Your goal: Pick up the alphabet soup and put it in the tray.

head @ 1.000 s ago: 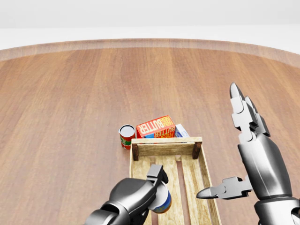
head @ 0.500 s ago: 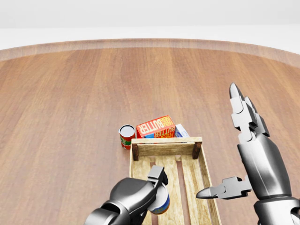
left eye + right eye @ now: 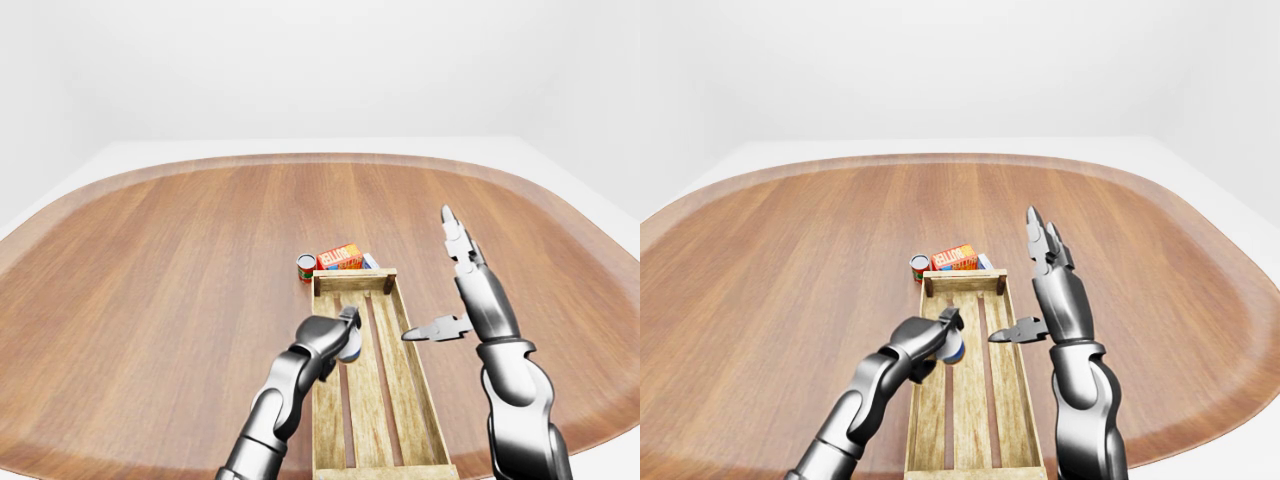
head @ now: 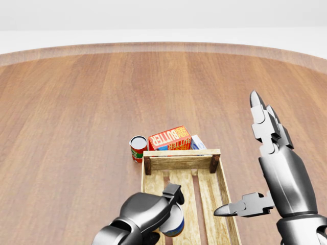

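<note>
Soup can (image 4: 173,222) sits gripped in the left robot hand (image 4: 151,213) over the tray (image 4: 220,179); right robot hand (image 4: 265,168) hovers open beside the tray.

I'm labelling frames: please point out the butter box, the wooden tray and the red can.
butter box (image 4: 170,138), head view, its orange top face.
wooden tray (image 4: 181,162), head view, its upper end wall.
red can (image 4: 138,148), head view, its side.

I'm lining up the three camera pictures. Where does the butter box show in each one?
Left-eye view: butter box just above centre, beyond the tray's far end.
Head view: centre, slightly lower, right of the red can.
Right-eye view: left of centre.
Shared landmark: the wooden tray; the box sits just above its top end wall.
</note>
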`<state>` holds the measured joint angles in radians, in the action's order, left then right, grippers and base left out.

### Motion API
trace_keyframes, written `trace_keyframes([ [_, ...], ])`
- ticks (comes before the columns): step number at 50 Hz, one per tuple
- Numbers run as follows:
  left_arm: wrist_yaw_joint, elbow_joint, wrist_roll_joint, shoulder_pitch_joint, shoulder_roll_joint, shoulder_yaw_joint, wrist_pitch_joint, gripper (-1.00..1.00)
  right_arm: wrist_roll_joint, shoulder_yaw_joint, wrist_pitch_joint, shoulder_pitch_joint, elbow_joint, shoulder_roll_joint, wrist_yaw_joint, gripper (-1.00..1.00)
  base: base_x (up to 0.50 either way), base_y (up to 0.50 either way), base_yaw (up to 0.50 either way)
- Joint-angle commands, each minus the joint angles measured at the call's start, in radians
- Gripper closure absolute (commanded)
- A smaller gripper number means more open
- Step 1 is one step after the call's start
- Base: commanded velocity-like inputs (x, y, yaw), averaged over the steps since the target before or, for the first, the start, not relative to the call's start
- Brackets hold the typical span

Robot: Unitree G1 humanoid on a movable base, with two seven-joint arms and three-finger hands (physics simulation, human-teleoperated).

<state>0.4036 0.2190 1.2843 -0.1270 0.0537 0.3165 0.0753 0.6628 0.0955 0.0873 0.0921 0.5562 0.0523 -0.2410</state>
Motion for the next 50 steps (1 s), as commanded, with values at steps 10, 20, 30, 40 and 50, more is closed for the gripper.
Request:
trace_keyframes([
  [10,-0.016,-0.005,-0.019,-0.005,0.004,-0.003,0.012,-0.91,0.001,0.001,0.000,0.000,0.000,0.000,-0.001,-1.00,0.00,0.00,0.00],
  [20,-0.060,-0.015,-0.059,-0.014,0.012,-0.029,-0.003,-1.00,0.001,0.002,0.000,-0.001,0.000,0.001,-0.002,-1.00,0.00,0.00,0.00],
  [30,-0.035,-0.184,-0.224,-0.007,0.005,-0.074,-0.093,-1.00,0.007,-0.008,0.000,0.002,-0.010,-0.001,0.004,-1.00,0.00,0.00,0.00],
  [40,-0.021,-0.227,-0.261,-0.036,-0.023,-0.109,-0.134,-1.00,0.008,-0.007,0.000,0.001,-0.011,0.000,0.004,-1.00,0.00,0.00,0.00],
  [50,0.002,-0.270,-0.287,-0.084,-0.037,-0.150,-0.163,-1.00,0.008,-0.008,0.000,-0.001,-0.013,-0.001,0.005,-1.00,0.00,0.00,0.00],
])
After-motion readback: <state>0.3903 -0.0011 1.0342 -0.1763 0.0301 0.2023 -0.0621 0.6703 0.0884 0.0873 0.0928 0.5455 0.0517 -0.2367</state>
